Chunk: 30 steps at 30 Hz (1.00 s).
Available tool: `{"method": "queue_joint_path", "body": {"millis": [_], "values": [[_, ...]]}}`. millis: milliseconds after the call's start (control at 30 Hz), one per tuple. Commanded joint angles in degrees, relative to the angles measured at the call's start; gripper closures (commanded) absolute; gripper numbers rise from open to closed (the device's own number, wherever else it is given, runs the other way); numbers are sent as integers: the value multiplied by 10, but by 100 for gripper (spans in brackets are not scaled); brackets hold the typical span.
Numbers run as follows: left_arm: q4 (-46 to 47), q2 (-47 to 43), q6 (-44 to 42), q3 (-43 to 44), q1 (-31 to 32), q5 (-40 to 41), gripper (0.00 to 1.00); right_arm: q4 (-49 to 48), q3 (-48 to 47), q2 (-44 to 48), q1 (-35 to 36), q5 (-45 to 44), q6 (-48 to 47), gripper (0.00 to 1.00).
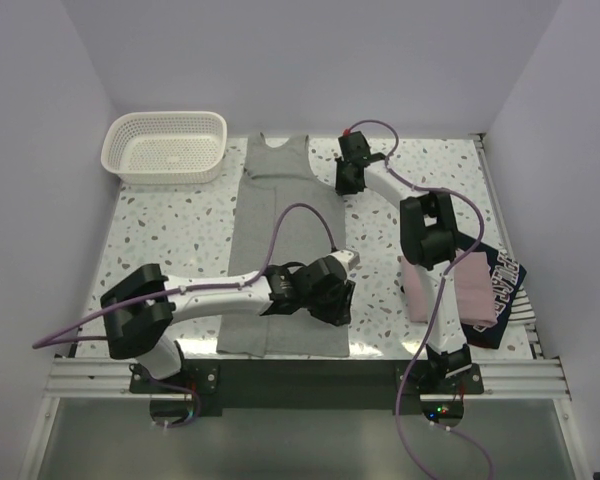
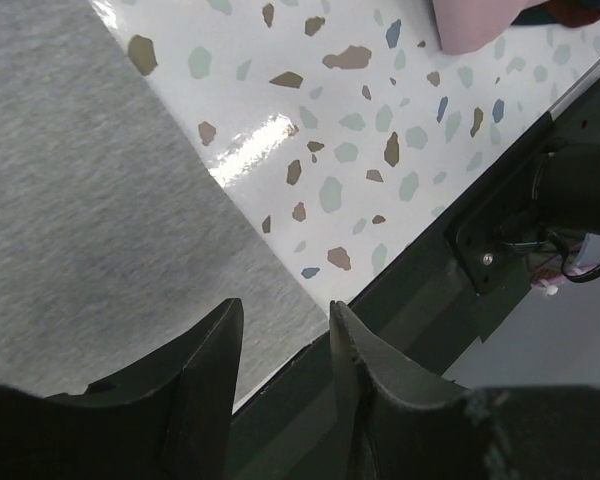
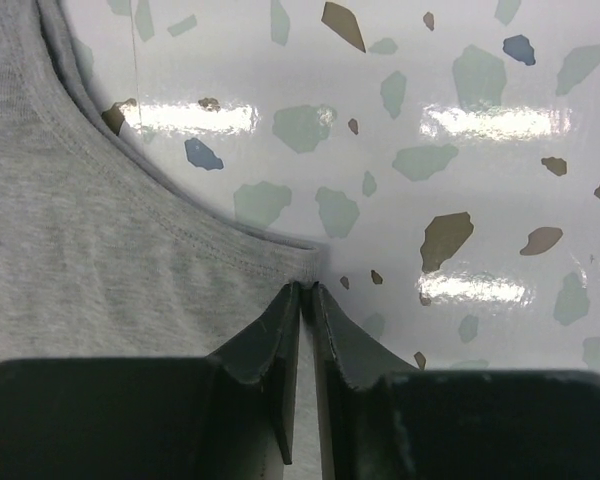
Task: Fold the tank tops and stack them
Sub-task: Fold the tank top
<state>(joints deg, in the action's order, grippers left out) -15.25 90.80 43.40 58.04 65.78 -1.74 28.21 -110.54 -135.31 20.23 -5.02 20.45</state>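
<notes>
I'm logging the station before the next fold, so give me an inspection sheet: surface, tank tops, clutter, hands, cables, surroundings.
Surface: speckled table, glossy, no spills seen.
Job's things: grey top spread flat mid-table; pink top folded, lying on the navy top at right.
Clutter: white basket, far left corner.
Hands: left hand open over the grey top's near right corner; right hand shut at its armhole edge, pinch unclear.
Cables: purple cable arcs above the grey top.
Surroundings: plain walls on three sides.
</notes>
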Motion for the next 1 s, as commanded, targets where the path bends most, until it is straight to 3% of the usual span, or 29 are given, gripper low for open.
{"method": "queue_joint_path", "body": {"millis": [0,233,600,967], "values": [[3,30,11,40,32,32,55,-3,15,10,-1,-10,-3,87],[-22,78,22,63,81,50,55,-10,23,16,-3,-11,1,96],[-73,126,36,102,129,74,55,-17,29,22,-4,-5,14,98],[-70,154,37,107,136,82,60,-22,37,24,-5,-2,17,99]]}}
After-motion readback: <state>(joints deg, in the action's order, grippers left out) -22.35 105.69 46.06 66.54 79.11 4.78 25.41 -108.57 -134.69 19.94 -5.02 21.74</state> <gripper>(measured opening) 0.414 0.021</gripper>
